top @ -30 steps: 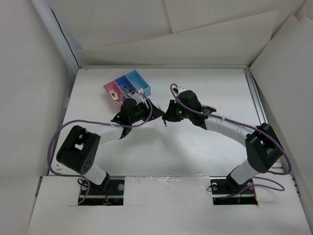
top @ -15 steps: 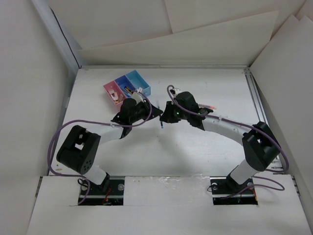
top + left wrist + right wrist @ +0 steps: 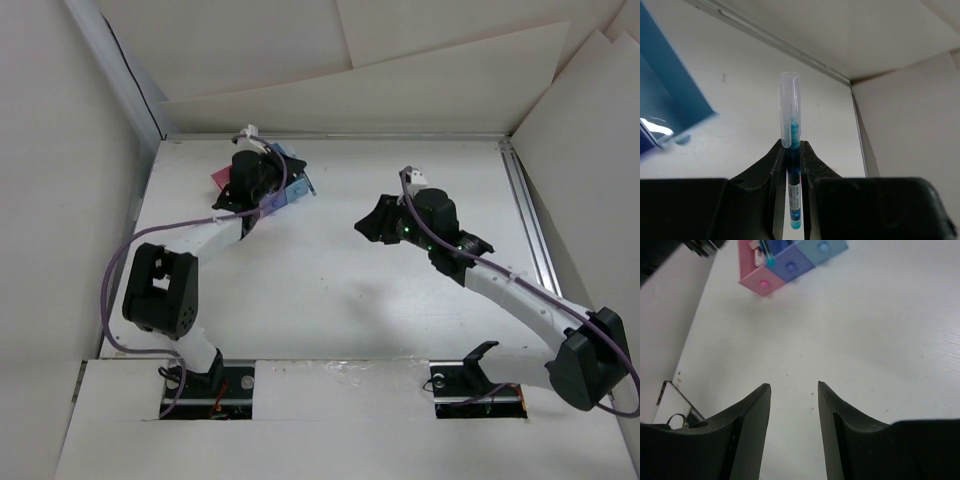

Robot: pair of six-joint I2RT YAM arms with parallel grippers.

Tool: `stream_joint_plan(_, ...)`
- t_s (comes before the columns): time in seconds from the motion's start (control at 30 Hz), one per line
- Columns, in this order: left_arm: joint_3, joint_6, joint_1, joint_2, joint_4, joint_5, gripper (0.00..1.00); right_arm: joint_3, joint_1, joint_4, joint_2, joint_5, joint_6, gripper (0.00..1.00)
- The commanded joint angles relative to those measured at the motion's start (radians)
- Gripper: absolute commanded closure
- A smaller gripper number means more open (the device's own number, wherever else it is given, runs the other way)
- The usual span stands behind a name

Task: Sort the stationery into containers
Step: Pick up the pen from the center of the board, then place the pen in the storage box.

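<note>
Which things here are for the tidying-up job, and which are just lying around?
For the job: blue pen, clamped in the left end effector; the joined pink, dark blue and light blue bins; the open, empty right end effector.

Just there: purple cables; white boards around the table.

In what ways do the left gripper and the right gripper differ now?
The left gripper is shut on a pen; the right gripper is open and empty. The left gripper hangs by the containers; the right gripper is over bare table, apart from them. Both have black fingers.
</note>
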Motion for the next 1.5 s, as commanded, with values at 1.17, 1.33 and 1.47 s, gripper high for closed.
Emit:
stream_joint_plan(1.17,0.497,0.08,0.173,0.431,-0.285,-0.108,0.62,-0.096,-0.105,-0.005,0.011,0.27,0.062,0.53)
stream_joint_plan(1.33,0.405,0.08,0.173,0.335,-0.207,-0.108,0.65,-0.096,-0.179,-0.062,0.046,0.369,0.119,0.77)
stream_joint_plan(1.47,0.258,0.069,0.118,0.169,-0.095,-0.097,0.73,-0.049,-0.253,-0.119,0.133,0.415,0.137,0.93)
